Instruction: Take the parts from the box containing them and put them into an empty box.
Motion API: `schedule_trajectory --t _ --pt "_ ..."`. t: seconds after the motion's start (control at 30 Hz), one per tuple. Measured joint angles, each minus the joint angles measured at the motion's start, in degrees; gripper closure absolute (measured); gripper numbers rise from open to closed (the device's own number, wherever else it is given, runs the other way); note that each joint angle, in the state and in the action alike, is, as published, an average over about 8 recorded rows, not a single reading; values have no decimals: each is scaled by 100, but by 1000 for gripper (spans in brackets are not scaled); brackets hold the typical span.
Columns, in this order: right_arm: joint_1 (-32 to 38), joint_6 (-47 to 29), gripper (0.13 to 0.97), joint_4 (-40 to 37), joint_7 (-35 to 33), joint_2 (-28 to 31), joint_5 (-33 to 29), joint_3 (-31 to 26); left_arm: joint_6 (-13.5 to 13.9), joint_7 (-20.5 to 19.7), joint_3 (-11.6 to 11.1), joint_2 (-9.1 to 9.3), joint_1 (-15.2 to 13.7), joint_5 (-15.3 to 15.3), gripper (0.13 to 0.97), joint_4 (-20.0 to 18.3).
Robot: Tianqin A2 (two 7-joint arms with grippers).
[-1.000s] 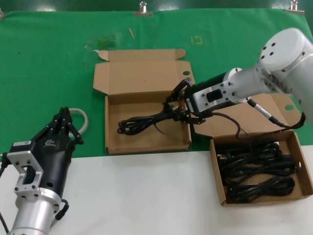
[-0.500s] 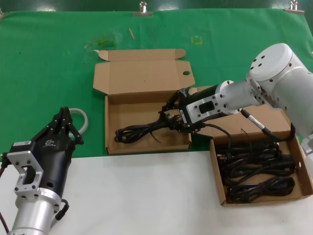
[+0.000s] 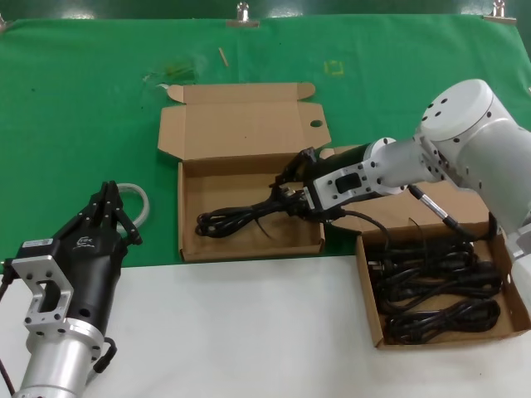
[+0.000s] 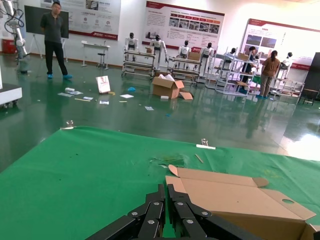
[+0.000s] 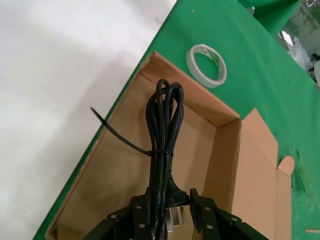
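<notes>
Barely shifted since half a second ago: right gripper [image 3: 292, 199] still clamped on cord [image 3: 241, 217] inside left box [image 3: 192, 189]. Left gripper [image 3: 105, 214] parked, closed; logo probably illegible.

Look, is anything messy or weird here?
Mostly tidy. One oddity: a loose tie tail sticks out sideways from the cord that the right gripper holds in the box. A white ring lies outside it.

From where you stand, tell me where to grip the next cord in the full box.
Grip the nearest cord at mid-hank, coming from above with the right end effector. It lies flat along the full box, so pinching across the strands catches them all.
</notes>
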Motion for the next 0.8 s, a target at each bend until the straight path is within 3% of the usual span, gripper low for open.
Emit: schedule_trajectory --t 0.4,0.8 --pt "-76 -24 760 34 -98 25 -4 66 0 0 0 0 0 0 941 0" --pt "-134 -350 587 633 257 262 98 168 0 0 0 0 0 0 941 0"
